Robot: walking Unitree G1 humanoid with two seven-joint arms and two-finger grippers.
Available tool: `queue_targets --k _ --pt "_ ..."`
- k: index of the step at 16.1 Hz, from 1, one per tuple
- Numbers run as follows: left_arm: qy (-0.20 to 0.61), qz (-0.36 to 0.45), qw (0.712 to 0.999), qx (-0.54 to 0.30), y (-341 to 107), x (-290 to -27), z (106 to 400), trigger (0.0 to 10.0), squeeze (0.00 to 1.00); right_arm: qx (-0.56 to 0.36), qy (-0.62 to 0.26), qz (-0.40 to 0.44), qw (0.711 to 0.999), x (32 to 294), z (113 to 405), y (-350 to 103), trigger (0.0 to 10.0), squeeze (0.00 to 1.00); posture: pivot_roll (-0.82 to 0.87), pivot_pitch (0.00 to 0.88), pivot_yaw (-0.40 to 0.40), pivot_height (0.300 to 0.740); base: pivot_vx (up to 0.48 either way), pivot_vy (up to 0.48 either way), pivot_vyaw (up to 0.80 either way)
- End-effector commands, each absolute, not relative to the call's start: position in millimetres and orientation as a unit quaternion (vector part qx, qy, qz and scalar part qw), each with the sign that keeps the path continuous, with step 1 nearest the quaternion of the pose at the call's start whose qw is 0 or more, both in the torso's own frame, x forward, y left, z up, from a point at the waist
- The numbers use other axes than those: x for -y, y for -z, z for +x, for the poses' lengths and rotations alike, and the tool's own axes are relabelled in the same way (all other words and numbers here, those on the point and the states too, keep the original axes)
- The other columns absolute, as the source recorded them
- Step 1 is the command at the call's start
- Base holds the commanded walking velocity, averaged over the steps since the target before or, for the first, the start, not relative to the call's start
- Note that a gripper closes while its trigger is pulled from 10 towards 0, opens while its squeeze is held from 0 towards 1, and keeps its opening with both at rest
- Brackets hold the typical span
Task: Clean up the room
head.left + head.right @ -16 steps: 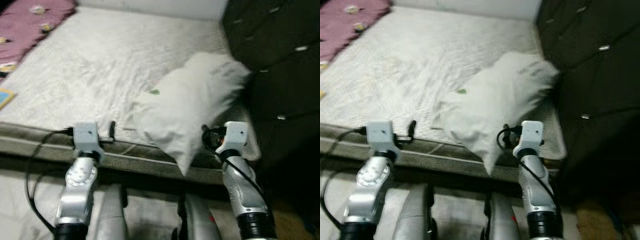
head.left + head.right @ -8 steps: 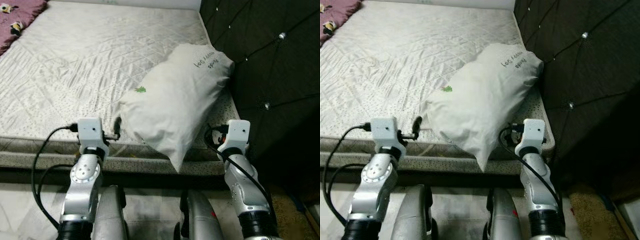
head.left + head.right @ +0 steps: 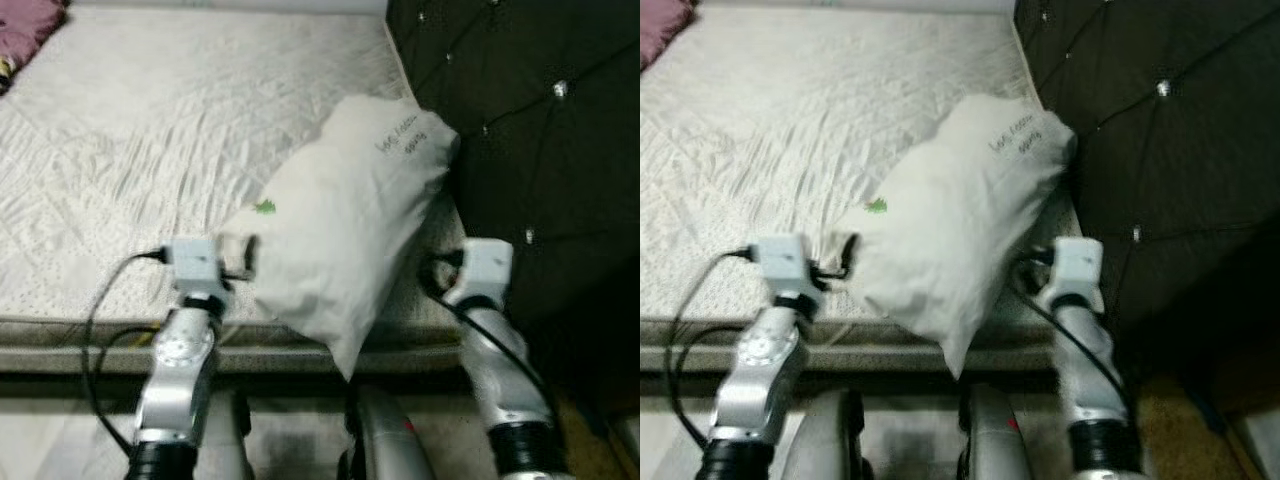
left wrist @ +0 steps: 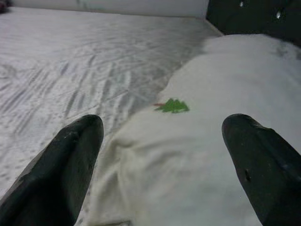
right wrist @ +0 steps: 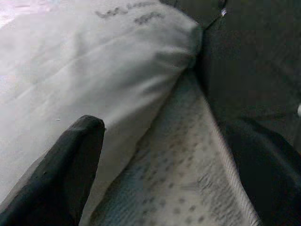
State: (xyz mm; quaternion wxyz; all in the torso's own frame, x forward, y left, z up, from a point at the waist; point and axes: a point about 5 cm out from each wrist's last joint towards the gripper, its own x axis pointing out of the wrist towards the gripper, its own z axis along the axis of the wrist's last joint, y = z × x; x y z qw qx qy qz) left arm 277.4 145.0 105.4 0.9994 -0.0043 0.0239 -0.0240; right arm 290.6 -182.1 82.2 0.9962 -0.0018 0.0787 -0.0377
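Note:
A white pillow [image 3: 340, 220] with a small green mark and dark lettering lies slanted on the mattress [image 3: 150, 120], its top against the dark headboard [image 3: 520, 120] and its lower corner hanging over the bed's front edge. My left gripper [image 4: 162, 136] is open at the pillow's left lower edge, a finger on either side of the green mark. My right gripper [image 5: 169, 134] is open at the pillow's right side, one finger [image 5: 75, 155] against the pillow and the other toward the headboard.
The quilted mattress stretches left and back to a white wall. A pink blanket [image 3: 25, 20] lies at the far left corner. The bed's front rim [image 3: 60, 335] runs across below my arms. The tufted headboard closes off the right side.
The view has shifted right and closer to the bed. Both grippers have come forward, so the left one now reaches the pillow's edge. The pillow lies as before.

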Motion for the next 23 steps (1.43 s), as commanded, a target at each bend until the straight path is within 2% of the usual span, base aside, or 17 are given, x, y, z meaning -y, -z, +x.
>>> queue_targets --k 1,7,12,19,23 --pt "0.005 0.003 1.000 -0.029 -104.0 -157.1 276.1 10.0 0.00 -0.079 0.023 0.003 0.997 171.5 292.5 -82.1 10.0 0.00 -0.03 0.084 -0.051 0.616 0.000 0.000 0.00" --pt "0.010 0.000 0.999 -0.033 -103.0 -155.5 276.0 10.0 0.00 -0.085 0.025 0.005 0.996 172.3 292.6 -80.1 10.0 0.00 -0.02 0.082 -0.052 0.616 0.000 0.000 0.00" --pt "0.006 0.008 0.999 -0.035 -103.4 -158.2 276.5 10.0 0.00 -0.091 0.020 0.007 0.996 171.7 292.4 -77.4 10.0 0.00 -0.02 0.084 -0.053 0.576 0.000 0.000 0.00" --pt "-0.027 0.043 0.997 -0.064 -94.8 -176.9 262.5 10.0 0.00 -0.198 -0.125 0.009 0.972 152.3 297.0 -58.5 10.0 0.00 0.00 0.120 -0.054 0.576 0.000 0.000 0.00" --pt "-0.038 0.056 0.995 -0.079 -89.9 -189.4 244.5 10.0 0.00 -0.248 -0.234 0.019 0.940 140.3 296.0 -57.6 10.0 0.00 0.02 0.133 -0.048 0.576 0.000 0.000 0.00"
